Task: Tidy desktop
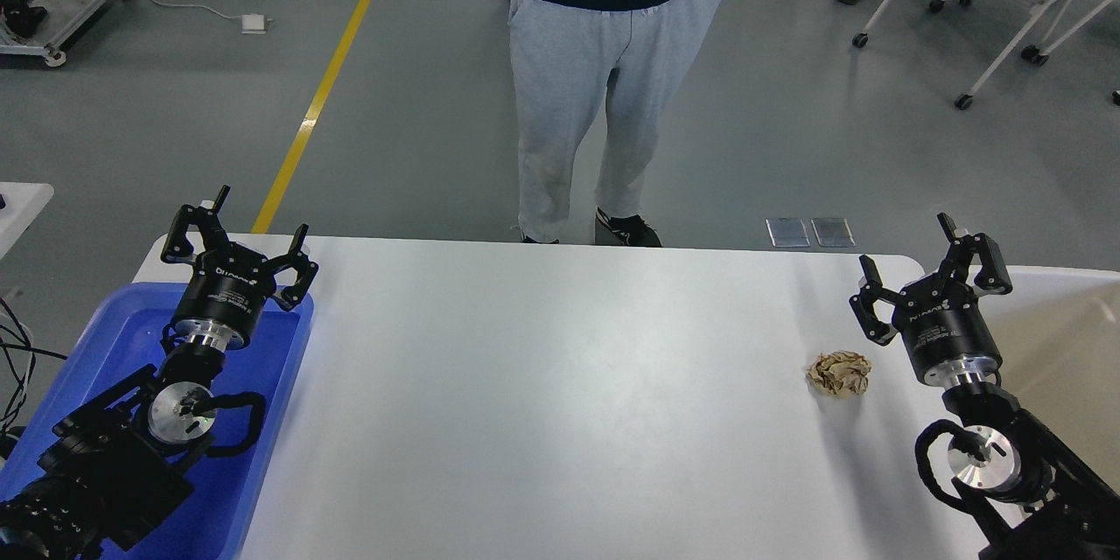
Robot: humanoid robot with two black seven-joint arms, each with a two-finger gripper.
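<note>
White desktop [542,385] fills my view — one crumpled paper ball [838,373] sits near its right edge. Right gripper [930,273] hovers just beyond it, jaws wide, empty; left gripper [238,236] likewise, over the blue tray [271,420]. Pickup not yet begun — next, I judge, right drops onto paper. Cream tub [1059,341] close beside.

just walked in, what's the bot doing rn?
Tidying the desktop, but nothing is in hand yet. Both arms are raised with open fingers: the left end effector sits over the blue tray, the right end effector near the cream tub. One crumpled brown paper ball lies on the desktop, just left of the right arm. A person stands at the far edge.
</note>
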